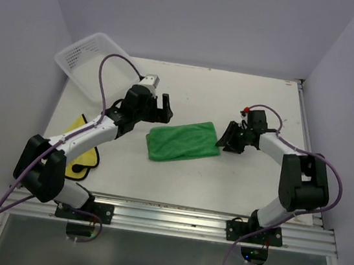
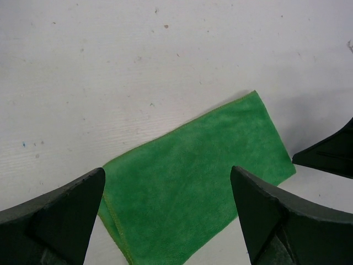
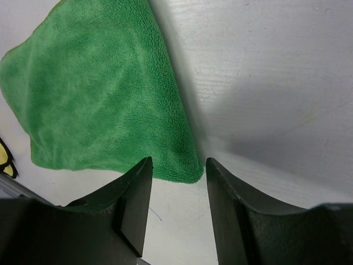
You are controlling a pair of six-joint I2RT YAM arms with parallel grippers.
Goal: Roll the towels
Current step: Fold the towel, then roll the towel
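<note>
Flanking green towel [image 1: 183, 141], left pincer [image 1: 161, 111] and right pincer [image 1: 231, 140] gape; yellow towel [image 1: 89, 157] seemingly half-hidden.

The green towel [image 1: 183, 142] is a plain bright green, unpatterned. The yellow towel [image 1: 87, 158] shows yellow with a small black patch. The basket [image 1: 82, 61] is white mesh, the tabletop [image 1: 222, 184] white, and the cable [image 1: 118, 56] purple.

Flat green towel [image 1: 183, 142], central; yellow towel [image 1: 82, 159] well apart, left.
</note>
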